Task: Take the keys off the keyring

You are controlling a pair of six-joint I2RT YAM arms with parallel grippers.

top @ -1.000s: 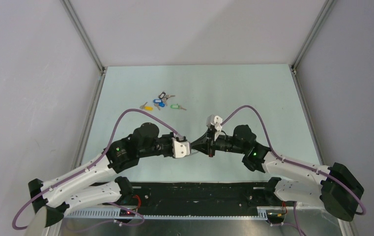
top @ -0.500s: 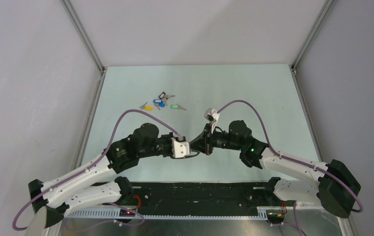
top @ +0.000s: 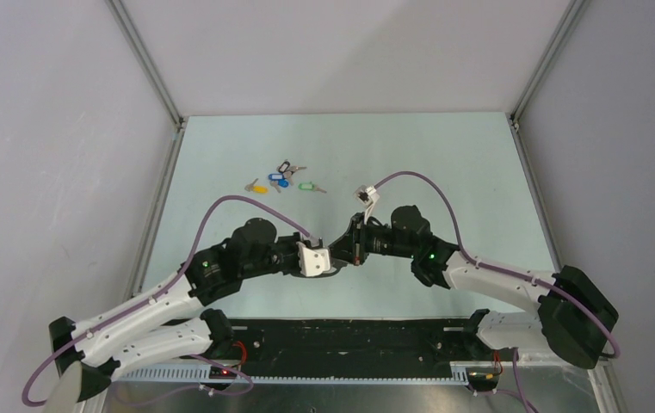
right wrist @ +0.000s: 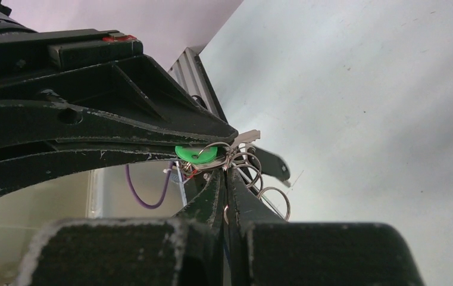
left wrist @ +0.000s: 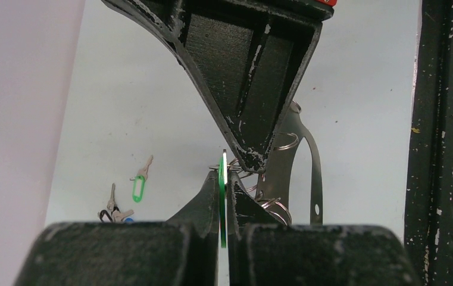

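My left gripper (top: 330,263) and right gripper (top: 342,249) meet tip to tip above the near middle of the table. In the left wrist view my left gripper (left wrist: 225,176) is shut on a thin green key tag (left wrist: 222,202), seen edge-on. The keyring (left wrist: 306,173), a grey strap loop with thin silvery rings (left wrist: 276,205), hangs just behind it. In the right wrist view my right gripper (right wrist: 225,174) is shut on a silvery ring of the keyring (right wrist: 273,198), next to the green tag (right wrist: 195,154). The keys on the bunch are mostly hidden by fingers.
Loose keys with yellow (top: 258,187), blue (top: 278,181) and green (top: 306,186) tags lie on the pale green table (top: 444,163) at the far left-centre. A loose green-tagged key (left wrist: 138,186) also shows in the left wrist view. Grey walls enclose the table.
My right arm has reached left and farther from the bases, its wrist rolling over, closing in on the left gripper. My left gripper has shifted slightly with it.
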